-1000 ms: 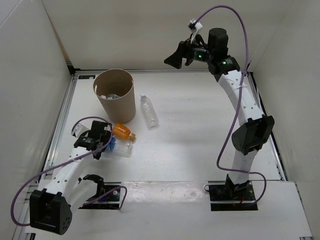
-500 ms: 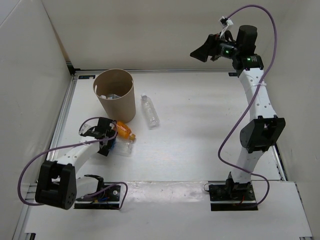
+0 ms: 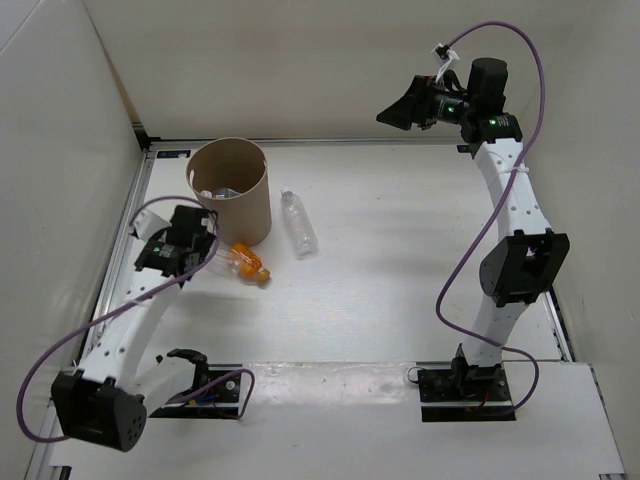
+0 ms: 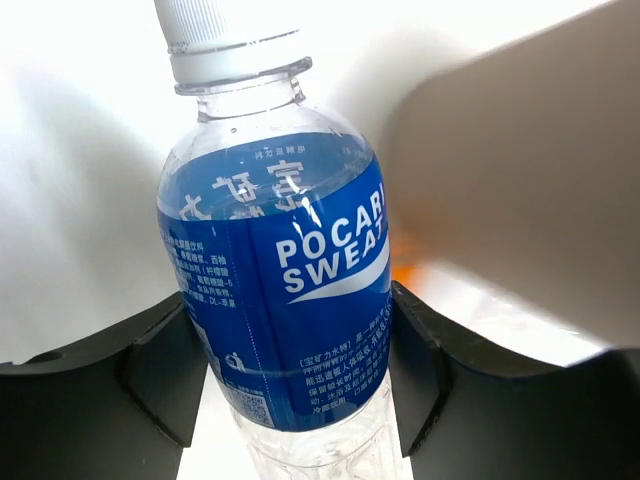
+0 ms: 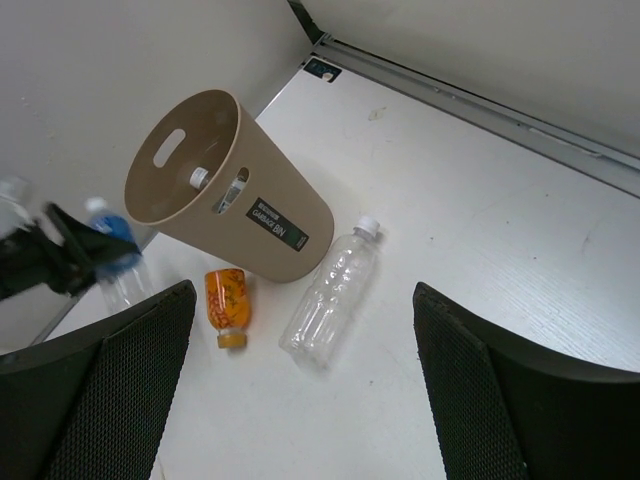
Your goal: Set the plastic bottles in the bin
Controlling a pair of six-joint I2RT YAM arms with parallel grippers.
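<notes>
One blue-labelled bottle (image 4: 280,290) clamped in left claw (image 4: 290,365), label legible only at wrist, right claw (image 5: 302,292) spread

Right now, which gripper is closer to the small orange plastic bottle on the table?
Left. The left gripper, shut on a blue-labelled clear plastic bottle, is just left of the small orange plastic bottle. The right gripper is raised far away, back right.

Left end effector (image 4: 290,375) lifted blue-label bottle (image 4: 280,270) toward bin (image 3: 240,210).
</notes>
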